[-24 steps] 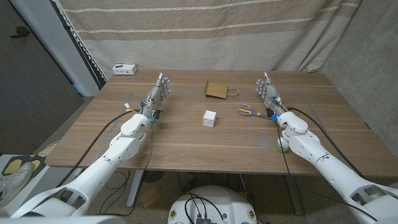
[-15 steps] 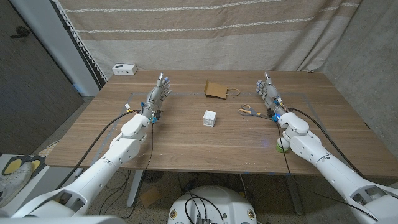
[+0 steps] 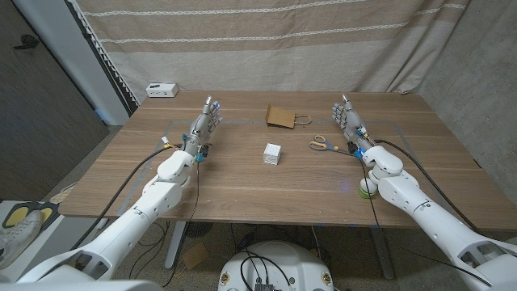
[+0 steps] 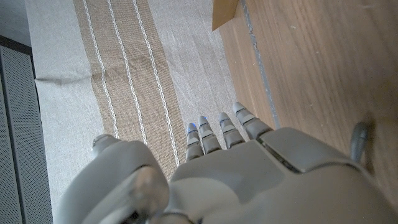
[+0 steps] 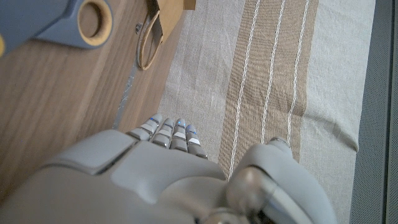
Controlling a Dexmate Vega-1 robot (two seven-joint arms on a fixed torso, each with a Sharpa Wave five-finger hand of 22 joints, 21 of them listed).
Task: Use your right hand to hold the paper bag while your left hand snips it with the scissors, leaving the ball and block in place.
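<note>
A brown paper bag (image 3: 281,117) with a loop handle (image 3: 303,120) lies at the table's far middle. Orange-and-blue-handled scissors (image 3: 321,144) lie to its right, near my right hand (image 3: 348,121), which holds nothing and has its fingers stretched toward the curtain. A white block (image 3: 272,153) stands at mid-table. My left hand (image 3: 203,125) is left of centre, fingers extended and empty. The left wrist view shows the left hand (image 4: 217,168) and a corner of the bag (image 4: 225,11). The right wrist view shows the right hand (image 5: 161,168), the scissors' handle (image 5: 68,22) and the bag handle (image 5: 149,40).
A small white device (image 3: 161,90) sits at the table's back left corner. A yellow-green round object (image 3: 367,188) lies partly hidden beside my right forearm. A striped curtain (image 3: 266,40) hangs just behind the table.
</note>
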